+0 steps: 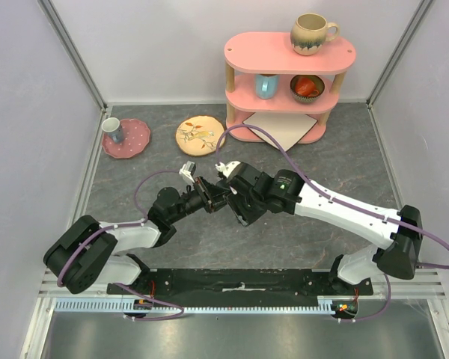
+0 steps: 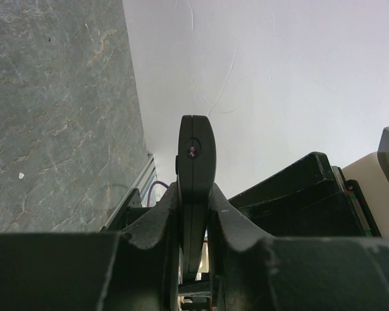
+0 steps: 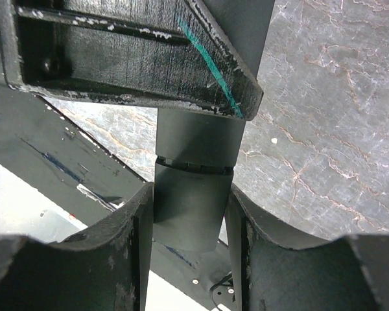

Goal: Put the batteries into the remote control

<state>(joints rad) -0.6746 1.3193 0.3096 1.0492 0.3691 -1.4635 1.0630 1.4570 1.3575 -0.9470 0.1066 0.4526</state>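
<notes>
Over marbled table [image 1: 352,149] | left fingers [image 2: 149,227] pinch slim black remote [image 2: 196,162] | right fingers [image 3: 126,240] seemingly clasp it

The left gripper [image 1: 212,194] and right gripper [image 1: 229,197] meet over the middle of the tabletop [image 1: 344,164]. A pink shelf [image 1: 262,51] stands at the far edge. A yellow plate [image 1: 200,135] and a pink plate [image 1: 138,139] lie to its left.

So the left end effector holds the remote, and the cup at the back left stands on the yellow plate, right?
Not quite. The top view shows the cup standing on the red plate, not on the yellow plate, which lies beside it. The rest holds: the left wrist view shows the left end effector clamped on the remote.
</notes>
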